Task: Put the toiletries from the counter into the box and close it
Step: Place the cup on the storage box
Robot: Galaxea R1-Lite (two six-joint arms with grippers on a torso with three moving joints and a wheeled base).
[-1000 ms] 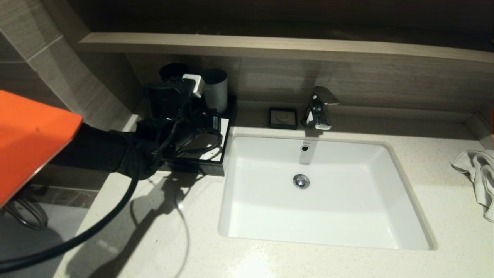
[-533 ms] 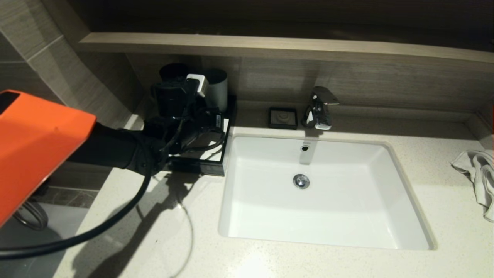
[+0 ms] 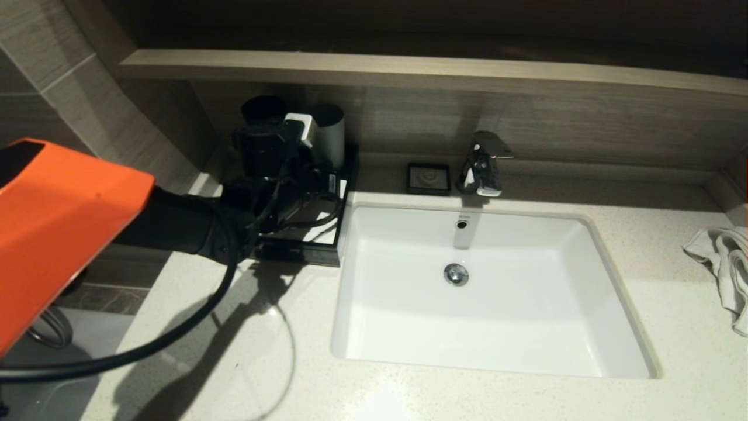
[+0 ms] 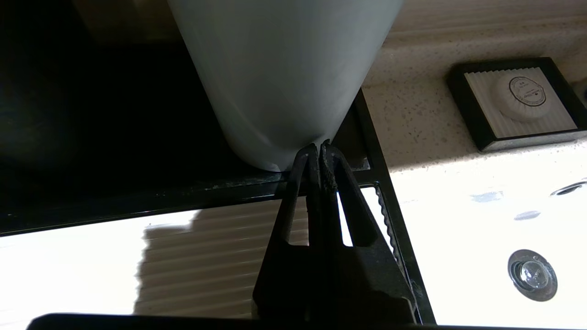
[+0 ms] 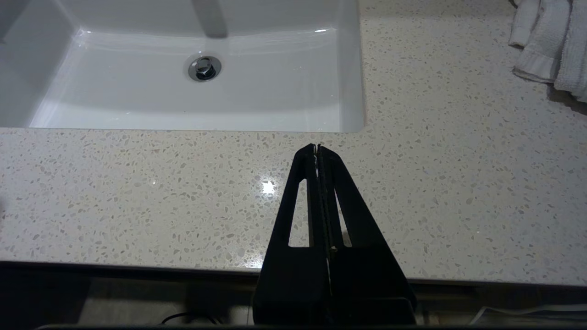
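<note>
Desk (image 3: 660,280), a speckled stone top, carried a white sink (image 3: 491,351) set into its middle. Left arm (image 3: 175,225) reached across the desk's left side to a black tray (image 3: 304,252) standing just beside the sink's left rim; this tray seemed to be the box of the task, though no lid could be made out. On the tray's back part stood a grey cup (image 3: 328,137) and a dark cup (image 3: 263,108) beside it. A ribbed white surface (image 4: 91,266) filled the tray's near part. Towel (image 3: 721,263), white and crumpled, lay at the desk's far right edge, well apart from the tray. Tap (image 3: 484,164) stood behind the sink.

Left tool (image 4: 319,153) was fully closed, fingers pressed together with nothing between them, its tip at the foot of the grey cup, over the tray's inner ridge; contact with the cup could not be told.

Right tool (image 5: 317,149) was likewise closed and empty, parked over the desk's near edge in front of the sink.

Soap (image 3: 429,174), a round white cake in a small black dish (image 3: 414,188), sat on the desk between tray and tap, still outside the tray.
</note>
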